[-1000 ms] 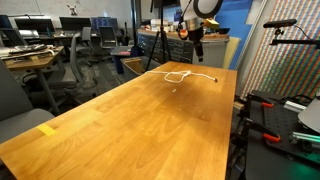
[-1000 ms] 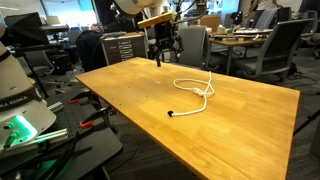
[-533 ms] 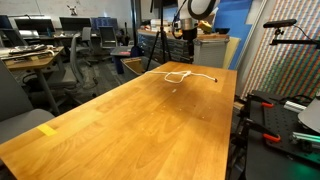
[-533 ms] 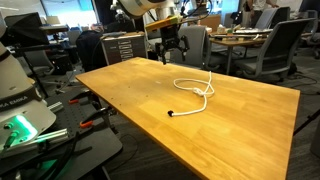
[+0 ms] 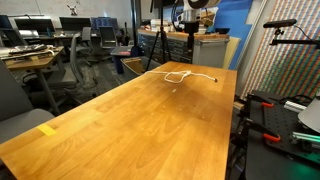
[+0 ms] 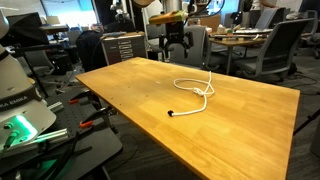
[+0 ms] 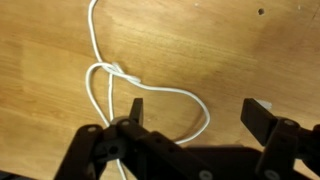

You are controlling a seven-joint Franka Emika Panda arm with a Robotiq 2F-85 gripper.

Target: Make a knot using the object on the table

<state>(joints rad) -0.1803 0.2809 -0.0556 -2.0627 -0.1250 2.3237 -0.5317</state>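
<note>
Cord [image 6: 198, 92] looped on table [image 6: 240, 125] (office chairs [image 6: 275, 45] behind); pincer [image 7: 195, 112] spread above.

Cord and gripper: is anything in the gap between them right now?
Nothing, only air. In the wrist view the open gripper looks down on the cord; in an exterior view the gripper hangs well above the table.

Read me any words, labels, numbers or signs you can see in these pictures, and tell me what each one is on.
Only one can be read.
White machine base: dark lettering, partly legible, reading "KA EMIKA".
Yellow tape mark on the wooden table: no writing shows.
White cord: no markings show.
</note>
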